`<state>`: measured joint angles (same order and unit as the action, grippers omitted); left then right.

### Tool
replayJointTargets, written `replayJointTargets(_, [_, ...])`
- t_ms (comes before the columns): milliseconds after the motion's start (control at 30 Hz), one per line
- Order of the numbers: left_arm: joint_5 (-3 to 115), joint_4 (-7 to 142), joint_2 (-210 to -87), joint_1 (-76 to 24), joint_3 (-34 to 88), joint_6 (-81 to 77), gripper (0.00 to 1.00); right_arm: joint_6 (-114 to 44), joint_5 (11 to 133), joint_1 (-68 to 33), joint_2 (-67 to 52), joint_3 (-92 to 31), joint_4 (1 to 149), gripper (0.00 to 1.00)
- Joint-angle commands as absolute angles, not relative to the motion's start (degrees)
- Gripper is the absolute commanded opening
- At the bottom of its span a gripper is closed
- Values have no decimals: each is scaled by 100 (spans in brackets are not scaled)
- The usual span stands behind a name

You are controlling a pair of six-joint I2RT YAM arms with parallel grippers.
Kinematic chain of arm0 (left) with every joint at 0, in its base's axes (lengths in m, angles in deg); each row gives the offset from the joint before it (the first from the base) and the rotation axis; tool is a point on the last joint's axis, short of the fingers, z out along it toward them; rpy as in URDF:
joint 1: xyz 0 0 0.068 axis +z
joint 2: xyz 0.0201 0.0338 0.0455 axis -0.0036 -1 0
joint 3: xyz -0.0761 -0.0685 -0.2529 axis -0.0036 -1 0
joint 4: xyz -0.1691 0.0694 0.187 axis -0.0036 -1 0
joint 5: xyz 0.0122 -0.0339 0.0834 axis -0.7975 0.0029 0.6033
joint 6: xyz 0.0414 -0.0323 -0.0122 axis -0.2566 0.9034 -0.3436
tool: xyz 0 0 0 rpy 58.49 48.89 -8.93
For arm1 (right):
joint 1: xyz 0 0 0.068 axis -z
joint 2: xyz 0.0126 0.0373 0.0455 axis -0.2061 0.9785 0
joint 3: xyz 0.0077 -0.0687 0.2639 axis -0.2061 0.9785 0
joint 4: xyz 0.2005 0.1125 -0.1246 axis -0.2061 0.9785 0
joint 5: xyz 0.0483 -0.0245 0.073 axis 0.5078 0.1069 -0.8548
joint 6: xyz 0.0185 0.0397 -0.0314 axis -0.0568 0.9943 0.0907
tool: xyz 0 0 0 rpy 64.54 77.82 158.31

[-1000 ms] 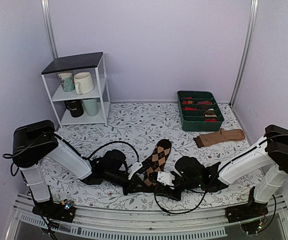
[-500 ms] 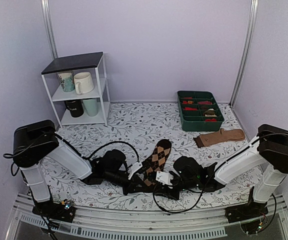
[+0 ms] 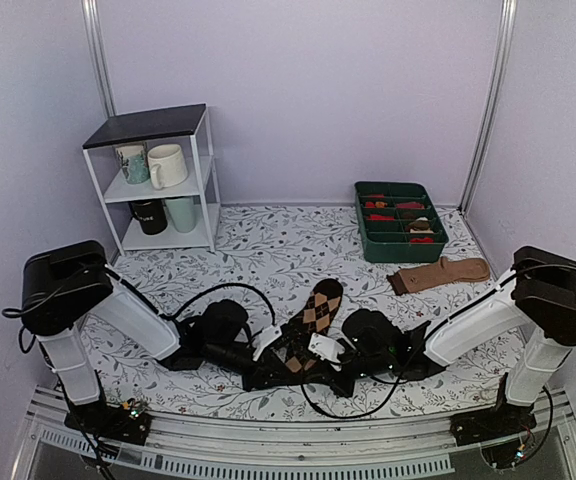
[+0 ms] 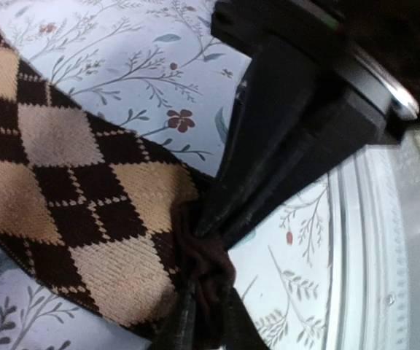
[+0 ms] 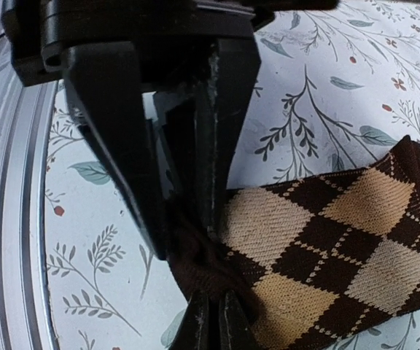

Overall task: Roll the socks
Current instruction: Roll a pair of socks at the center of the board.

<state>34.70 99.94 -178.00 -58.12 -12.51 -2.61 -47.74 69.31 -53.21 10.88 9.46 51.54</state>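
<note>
The tabletop [image 3: 288, 245], covered in a pale leaf-and-flower print, carries the argyle socks [image 3: 316, 308], stretched out flat near its front edge. A plain tan sock [image 3: 440, 273] lies toward the right, just in front of a green compartment tray [image 3: 401, 254]. A white shelf rack [image 3: 148, 127] stands at the back left.

A white shelf unit [image 3: 158, 180] stands far left on the floral tabletop [image 3: 278, 245], holding four mugs [image 3: 168, 165]; a green divided tray [image 3: 405, 252] with small red bundles [image 3: 380, 216] sits far right. A plain tan sock [image 3: 438, 273] lies just in front of that tray.
</note>
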Motion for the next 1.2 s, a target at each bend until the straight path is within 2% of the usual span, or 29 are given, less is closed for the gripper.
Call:
replayJointTargets(0, [3818,9494,-17443,-5780,-1556,-449,31,-4013,6958,-5251,1448,967,6439,0])
replayJointTargets(33, [3969,9495,-17325,-5780,-1596,-507,39,-3862,6859,-5216,1452,928,6521,0])
replayJointTargets(67, [4100,9488,-17184,-5775,-1639,-586,53,-3637,6727,-5187,1459,879,6626,0])
replayJointTargets(100, [4263,9473,-17030,-5780,-1683,-669,60,-3467,6633,-5157,1489,823,6745,0])
replayJointTargets(233, [4646,9564,-16337,-5794,-1922,-1045,65,-2808,6044,-4985,1700,611,7118,0])
replayJointTargets(533, [4965,9874,-15701,-6420,-2411,-2105,60,-1765,4691,-4188,2088,239,8033,0])
replayJointTargets(767, [4900,10064,-15851,-6735,-2382,-2702,57,-1647,4497,-4062,2227,115,8279,0])
replayJointTargets(1167, [4730,10039,-16577,-6839,-1825,-3306,59,-1597,4439,-4042,2353,154,8168,0])
